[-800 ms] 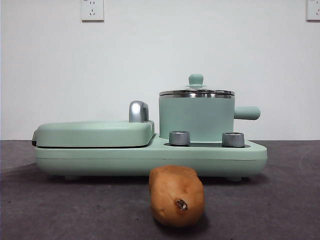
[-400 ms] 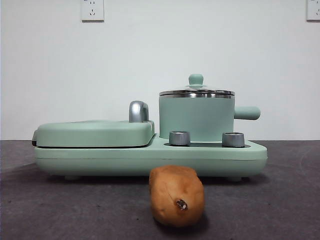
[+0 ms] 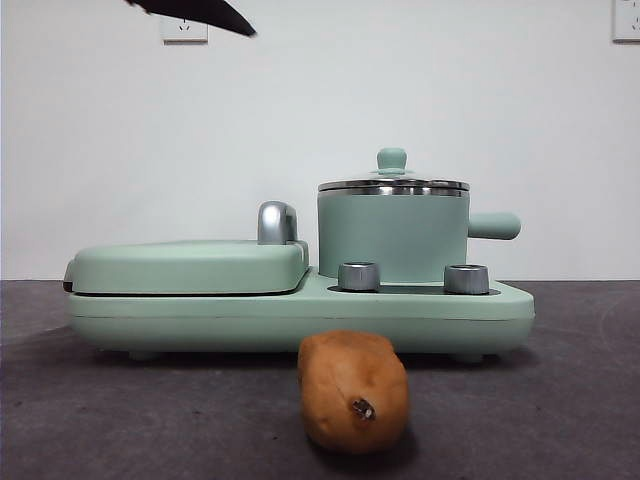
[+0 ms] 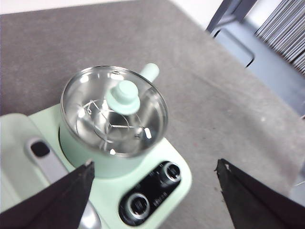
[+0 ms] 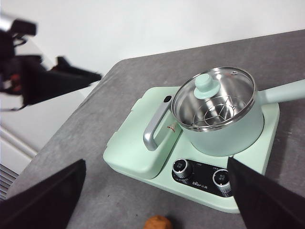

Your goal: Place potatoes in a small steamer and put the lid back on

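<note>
Overhead, the left gripper (image 4: 155, 191), jaws wide and empty, hangs nearer the glass lid (image 4: 114, 110) seated on the steamer pot (image 3: 393, 238) than the open, empty right gripper (image 5: 157, 200), while the potato (image 3: 354, 391) lies on the table in front, dark-spotted end forward.

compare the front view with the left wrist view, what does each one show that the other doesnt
Of the two, only the front view shows the potato lying on the table in front of the cooker, the whole closed griddle cover, and a black arm tip at the top edge.

Of the two, only the left wrist view shows the left gripper, jaws wide apart, above the cooker, and the wire rack inside the pot through the glass.

Both show the pot with its lid on, its side handle, and the two dials.
</note>
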Tool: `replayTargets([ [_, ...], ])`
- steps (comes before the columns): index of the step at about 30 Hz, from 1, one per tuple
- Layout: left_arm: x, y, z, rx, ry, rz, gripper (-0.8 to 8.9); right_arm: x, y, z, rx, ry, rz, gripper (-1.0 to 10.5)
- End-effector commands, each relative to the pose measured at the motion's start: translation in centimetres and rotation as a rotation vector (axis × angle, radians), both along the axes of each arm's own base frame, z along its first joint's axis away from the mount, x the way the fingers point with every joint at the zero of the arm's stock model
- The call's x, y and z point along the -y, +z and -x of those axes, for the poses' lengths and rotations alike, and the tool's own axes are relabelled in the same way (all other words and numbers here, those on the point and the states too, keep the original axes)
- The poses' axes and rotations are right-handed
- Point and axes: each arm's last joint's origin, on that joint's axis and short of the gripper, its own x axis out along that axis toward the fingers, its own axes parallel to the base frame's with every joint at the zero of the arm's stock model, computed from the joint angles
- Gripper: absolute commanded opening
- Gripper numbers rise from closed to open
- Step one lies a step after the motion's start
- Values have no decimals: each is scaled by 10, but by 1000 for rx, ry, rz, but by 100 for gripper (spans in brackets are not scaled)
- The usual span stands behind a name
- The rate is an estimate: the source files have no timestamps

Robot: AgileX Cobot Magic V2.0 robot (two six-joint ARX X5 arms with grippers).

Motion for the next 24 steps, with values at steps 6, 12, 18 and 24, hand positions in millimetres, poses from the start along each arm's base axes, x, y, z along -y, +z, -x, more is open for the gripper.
replayTargets([
  [6,66,-1,-51,30,21,-196,413,0,4,0,17,0,11,474],
  [12,104,-10,-77,26,27,-253,413,0,4,0,14,0,11,474],
  [18,131,-45,-104,5,16,-268,405,0,4,0,14,1,11,474],
  [24,141,-62,-116,32,16,-252,404,0,4,0,11,0,11,474],
])
